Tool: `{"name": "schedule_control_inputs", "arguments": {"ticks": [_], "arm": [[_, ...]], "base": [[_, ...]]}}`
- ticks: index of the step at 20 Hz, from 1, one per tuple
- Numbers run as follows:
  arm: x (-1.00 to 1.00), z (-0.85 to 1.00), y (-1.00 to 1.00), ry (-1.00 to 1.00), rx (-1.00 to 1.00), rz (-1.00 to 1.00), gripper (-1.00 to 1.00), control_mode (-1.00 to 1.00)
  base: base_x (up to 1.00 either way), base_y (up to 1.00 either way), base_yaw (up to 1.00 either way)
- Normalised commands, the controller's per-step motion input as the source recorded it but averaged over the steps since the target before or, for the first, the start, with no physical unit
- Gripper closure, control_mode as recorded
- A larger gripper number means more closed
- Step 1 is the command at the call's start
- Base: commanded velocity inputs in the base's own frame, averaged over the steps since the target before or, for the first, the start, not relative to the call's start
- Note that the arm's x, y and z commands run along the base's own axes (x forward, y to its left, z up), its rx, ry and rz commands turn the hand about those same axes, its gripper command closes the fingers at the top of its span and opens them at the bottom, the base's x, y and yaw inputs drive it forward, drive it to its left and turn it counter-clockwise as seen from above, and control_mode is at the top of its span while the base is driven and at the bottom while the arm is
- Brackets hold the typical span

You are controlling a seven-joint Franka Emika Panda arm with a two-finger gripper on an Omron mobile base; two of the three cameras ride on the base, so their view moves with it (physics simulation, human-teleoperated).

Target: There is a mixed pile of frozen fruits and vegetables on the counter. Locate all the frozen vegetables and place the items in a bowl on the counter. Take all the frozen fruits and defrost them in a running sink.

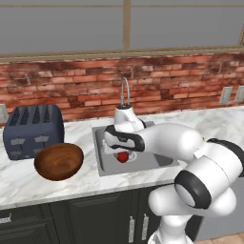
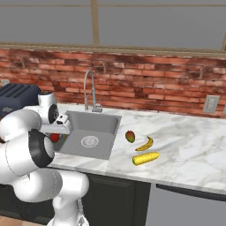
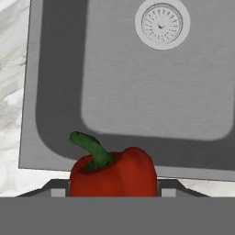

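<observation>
My gripper point(image 3: 113, 189) is shut on a red pepper point(image 3: 114, 172) with a green stem, one of the frozen vegetables. It hangs over the near left part of the grey sink point(image 3: 151, 92). In the left base view the pepper point(image 1: 123, 157) shows under the hand point(image 1: 121, 150), over the basin point(image 1: 101, 143). The dark-brown bowl point(image 1: 59, 161) sits on the counter point(image 1: 28, 181) left of the sink. Right of the sink point(image 2: 99, 126) lie the orange-red fruit point(image 2: 129, 136), the banana point(image 2: 145, 144) and the corn cob point(image 2: 145, 158).
A dark toaster point(image 1: 33, 131) stands behind the bowl. The curved steel faucet point(image 1: 125, 93) rises at the back of the sink, against the brick wall. The round drain point(image 3: 161, 24) is in the middle of the basin. Wall outlets point(image 2: 210, 104) sit at the right.
</observation>
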Motion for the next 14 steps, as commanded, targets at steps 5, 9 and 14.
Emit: {"name": "schedule_control_inputs", "arguments": {"ticks": [5,9,14], "arm": [[0.11,0.15,0.56,-0.03,-0.04,0.04,1.00,-1.00],[0.10,0.15,0.54,-0.04,-0.03,0.04,1.00,-1.00],[0.04,0.15,0.48,-0.05,-0.02,0.03,1.00,-1.00]], "base": [[0.00,0.00,0.00],[0.00,0.00,0.00],[0.00,0.00,0.00]]}}
